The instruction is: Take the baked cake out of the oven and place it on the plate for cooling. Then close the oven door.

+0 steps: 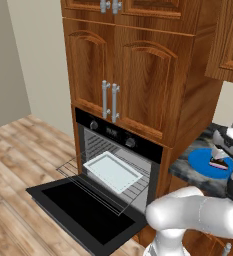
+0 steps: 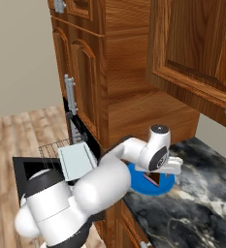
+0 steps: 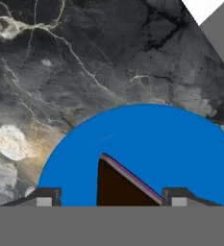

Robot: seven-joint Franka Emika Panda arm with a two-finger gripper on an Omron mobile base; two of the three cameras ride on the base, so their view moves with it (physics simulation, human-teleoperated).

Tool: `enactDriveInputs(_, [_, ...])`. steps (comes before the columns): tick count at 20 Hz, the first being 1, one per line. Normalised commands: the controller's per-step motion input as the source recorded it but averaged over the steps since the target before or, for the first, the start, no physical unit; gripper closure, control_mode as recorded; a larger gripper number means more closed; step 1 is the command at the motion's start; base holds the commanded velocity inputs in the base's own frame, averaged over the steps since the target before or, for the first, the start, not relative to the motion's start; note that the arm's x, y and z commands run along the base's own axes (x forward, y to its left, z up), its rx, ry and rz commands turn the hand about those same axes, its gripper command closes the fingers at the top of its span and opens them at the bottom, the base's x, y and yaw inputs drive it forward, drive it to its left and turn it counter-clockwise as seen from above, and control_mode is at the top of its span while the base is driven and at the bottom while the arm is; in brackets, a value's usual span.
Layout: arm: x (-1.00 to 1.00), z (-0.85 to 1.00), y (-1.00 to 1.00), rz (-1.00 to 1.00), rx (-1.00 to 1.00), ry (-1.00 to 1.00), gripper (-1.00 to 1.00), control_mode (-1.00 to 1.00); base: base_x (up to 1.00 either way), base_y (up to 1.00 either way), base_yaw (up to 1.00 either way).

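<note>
The cake [image 3: 125, 185] lies on the blue plate [image 3: 180, 144] on the counter [image 3: 84, 57], its lower part cut off in the hand view. The end effector [image 3: 111, 197] stands open around it, fingertips [image 3: 46, 197] apart from its sides. The oven door [image 1: 83, 212] hangs open, and the arm partly hides the plate from the right base camera.

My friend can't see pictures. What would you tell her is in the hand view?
A dark brown cake slice sits on a bright blue plate, between the tool's two open fingertips. The plate rests on a dark marbled counter.
</note>
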Motion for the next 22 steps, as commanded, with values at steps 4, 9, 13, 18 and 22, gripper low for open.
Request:
enactDriveInputs(4, [-0.82, 0.61, 0.36, 0.00, 0.00, -0.05, -1.00, -1.00, 0.00, 0.00, 0.00])
enactDriveInputs(9, [-0.82, 0.98, 0.60, 0.00, -0.01, 0.00, -1.00, -1.00, 0.00, 0.00, 0.00])
enactDriveInputs(13, [-0.69, 0.89, 0.97, 0.00, -0.10, 0.05, -1.00, -1.00, 0.00, 0.00, 0.00])
enactDriveInputs(18, [-0.73, 0.51, 1.00, 0.12, -0.14, -0.01, -1.00, -1.00, 0.00, 0.00, 0.00])
enactDriveInputs(22, [-0.87, 0.35, 1.00, 0.18, -0.13, -0.10, -1.00, -1.00, 0.00, 0.00, 0.00])
